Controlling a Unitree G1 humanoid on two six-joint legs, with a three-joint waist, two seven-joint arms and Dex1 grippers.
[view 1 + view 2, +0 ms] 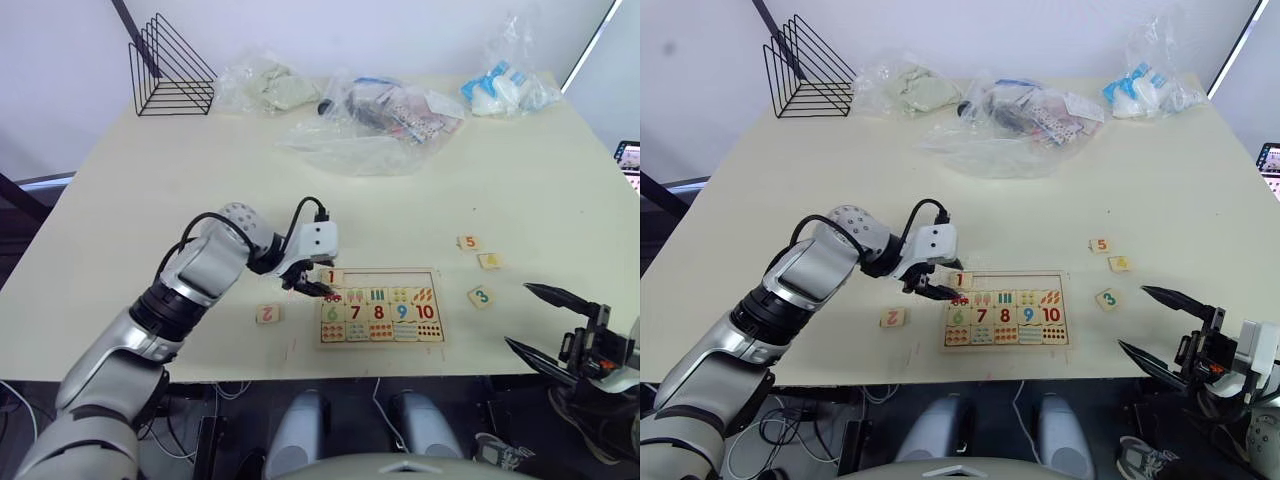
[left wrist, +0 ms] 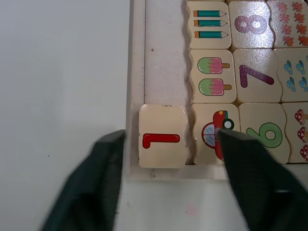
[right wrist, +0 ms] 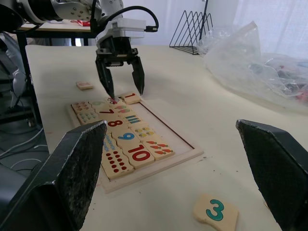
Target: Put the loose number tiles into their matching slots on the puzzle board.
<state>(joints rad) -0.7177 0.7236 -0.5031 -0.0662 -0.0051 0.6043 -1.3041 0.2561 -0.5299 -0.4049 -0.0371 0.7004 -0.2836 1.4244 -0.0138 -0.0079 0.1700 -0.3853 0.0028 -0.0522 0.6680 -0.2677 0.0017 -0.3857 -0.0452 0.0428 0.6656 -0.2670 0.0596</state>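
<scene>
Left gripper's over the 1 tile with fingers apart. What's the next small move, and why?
Probably lift the left gripper clear. The 1 tile already sits in the end slot of the puzzle board, fingers open either side. Then go for the 2 tile.

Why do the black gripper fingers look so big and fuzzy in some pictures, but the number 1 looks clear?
In the left wrist view the fingers sit right by the camera, so they blur, while the 1 tile beyond is sharp. In the right wrist view the near fingers look huge but fairly sharp, and the puzzle board and the 3 tile read clearly.
</scene>
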